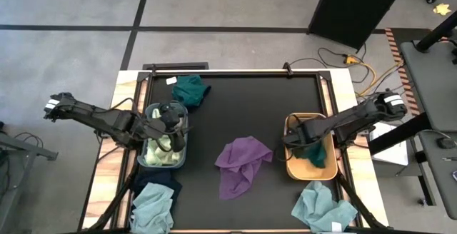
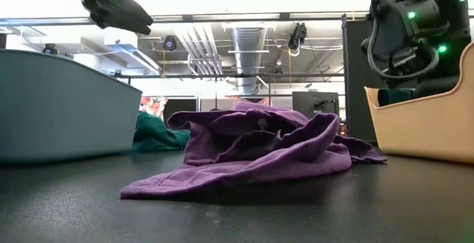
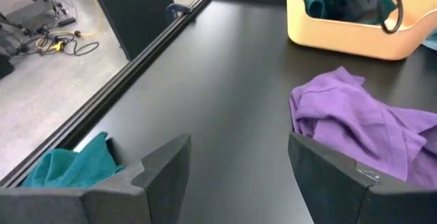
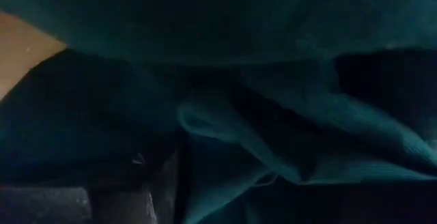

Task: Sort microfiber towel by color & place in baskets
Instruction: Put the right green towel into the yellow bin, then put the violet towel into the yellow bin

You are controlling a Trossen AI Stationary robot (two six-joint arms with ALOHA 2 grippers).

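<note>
Two claws sit over baskets: the left claw (image 1: 171, 130), spread, above the grey-blue basket (image 1: 148, 155) at frame left. The right claw (image 1: 296, 143) dips into the orange-tan basket (image 1: 290, 164) onto a dark teal towel (image 4: 273, 142); I cannot tell its grip.

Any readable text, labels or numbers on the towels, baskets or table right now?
None can be read.
Teal towel at the table's far edge: a small white tag, too small to read.
Light blue towel at the near right edge: a white tag, also unreadable.
Orange-tan basket and grey-blue basket: no markings visible.
</note>
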